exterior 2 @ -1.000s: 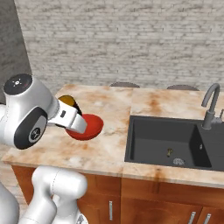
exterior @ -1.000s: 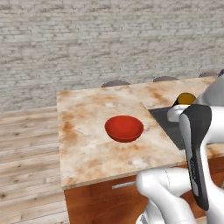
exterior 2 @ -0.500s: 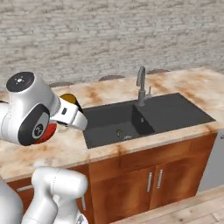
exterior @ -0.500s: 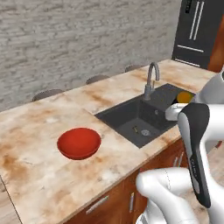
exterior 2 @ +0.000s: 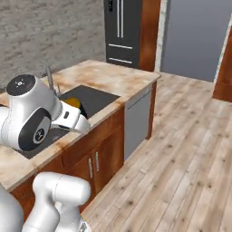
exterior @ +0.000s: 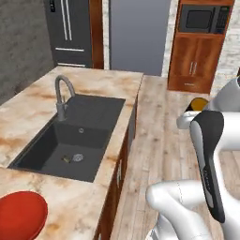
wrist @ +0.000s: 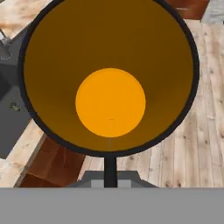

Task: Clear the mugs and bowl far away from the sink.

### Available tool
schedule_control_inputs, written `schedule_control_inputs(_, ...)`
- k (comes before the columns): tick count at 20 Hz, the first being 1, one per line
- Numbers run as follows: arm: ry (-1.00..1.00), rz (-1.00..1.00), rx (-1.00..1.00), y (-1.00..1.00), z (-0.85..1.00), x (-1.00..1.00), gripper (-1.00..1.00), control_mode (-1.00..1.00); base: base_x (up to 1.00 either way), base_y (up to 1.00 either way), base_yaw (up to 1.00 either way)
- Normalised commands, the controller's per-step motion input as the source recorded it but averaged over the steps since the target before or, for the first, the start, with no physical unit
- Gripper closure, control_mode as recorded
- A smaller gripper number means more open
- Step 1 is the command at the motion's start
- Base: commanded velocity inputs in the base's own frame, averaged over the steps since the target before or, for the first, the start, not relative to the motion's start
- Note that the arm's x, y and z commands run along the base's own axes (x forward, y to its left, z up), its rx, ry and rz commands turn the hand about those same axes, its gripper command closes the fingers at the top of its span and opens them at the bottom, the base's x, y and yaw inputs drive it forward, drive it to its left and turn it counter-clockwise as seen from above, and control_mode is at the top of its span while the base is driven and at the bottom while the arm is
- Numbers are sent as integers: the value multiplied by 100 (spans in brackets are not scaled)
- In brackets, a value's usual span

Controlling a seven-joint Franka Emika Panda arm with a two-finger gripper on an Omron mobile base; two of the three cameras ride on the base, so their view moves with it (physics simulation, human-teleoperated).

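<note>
**Black mug held over the floor, past the counter's edge**

The mug (wrist: 109, 78) is a smooth black cylinder with a glossy yellow-orange inside; the hand view looks straight down into its round mouth to the flat orange bottom. The pincer (wrist: 110, 173) is clamped narrow on the mug's handle, a dark upright bar against the near wall. In the left base view a sliver of the orange inside (exterior: 200, 103) shows just behind the white arm, above pale wooden floor planks (exterior: 161, 126) (not above the stone). In the right base view the same orange patch (exterior 2: 72, 103) sits tight against the arm's wrist.

The counter (exterior: 101, 79) is mottled beige-and-rust marble over reddish wood cabinets. Recessed in it is the sink (exterior: 75, 136), a dark grey matte rectangle with a round drain and a curved grey metal faucet (exterior: 61, 96). The bowl (exterior: 21, 215), wide, shallow and glossy red, rests on the counter at the near end, just beside the sink's corner and well apart from the mug.

Compared with half a second ago, the whole scene has swung: the base has turned, so a dark refrigerator (exterior: 70, 33) and a built-in microwave (exterior: 204, 18) now fill the background instead of the brick wall.
</note>
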Motion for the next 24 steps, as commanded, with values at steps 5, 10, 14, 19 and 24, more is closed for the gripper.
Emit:
schedule_control_inputs(5,0,0,0,0,0,0,100,100,0,0,-99)
schedule_control_inputs(10,0,0,0,0,0,0,100,100,16,-1,-89)
schedule_control_inputs(14,0,0,0,0,0,0,100,100,100,73,-57)
schedule_control_inputs(19,0,0,0,0,0,0,100,100,100,90,-43)
schedule_control_inputs(24,0,0,0,0,0,0,100,100,100,72,-35)
